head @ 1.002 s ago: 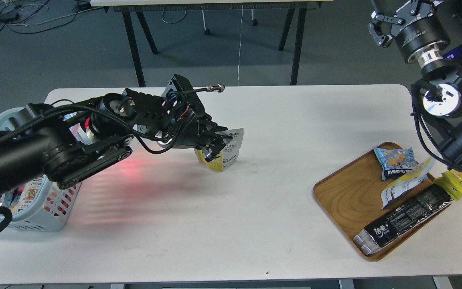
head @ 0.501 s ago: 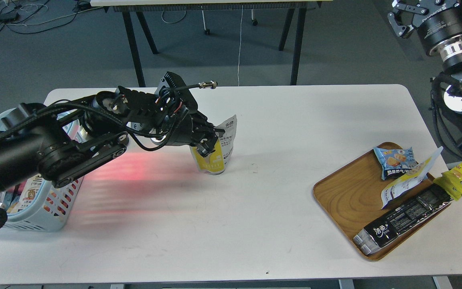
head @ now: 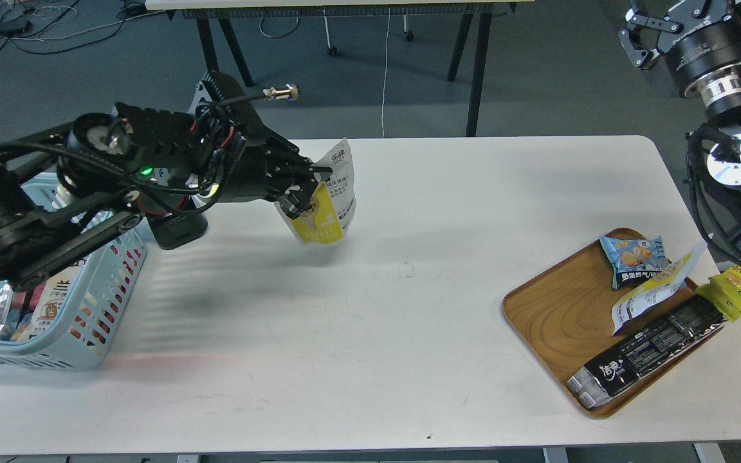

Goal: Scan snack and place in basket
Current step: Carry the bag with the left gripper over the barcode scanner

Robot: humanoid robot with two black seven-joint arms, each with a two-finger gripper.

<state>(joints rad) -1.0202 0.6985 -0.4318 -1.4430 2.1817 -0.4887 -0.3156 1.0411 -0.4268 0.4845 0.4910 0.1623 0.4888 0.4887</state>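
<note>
Head view: white desk [head: 370, 347] seen from above.
Left gripper [head: 303, 190]: I see its fingers clamped on the snack's upper part.
Snack [head: 329, 212]: held clear above the desk, toward the far left.
Basket [head: 42, 347]: at the desk's left edge, with packets inside.
Right gripper [head: 650, 29]: raised beyond the far right corner; I cannot tell its opening.
Tray [head: 550, 315]: near the right edge.

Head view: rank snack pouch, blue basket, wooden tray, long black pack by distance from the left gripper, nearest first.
From the left gripper:
1. Snack pouch, clamped in its fingers, hanging above the table.
2. Blue basket, on the table's left end, under the left arm.
3. Wooden tray, far right on the table.
4. Long black pack, along the tray's right rim.
</note>
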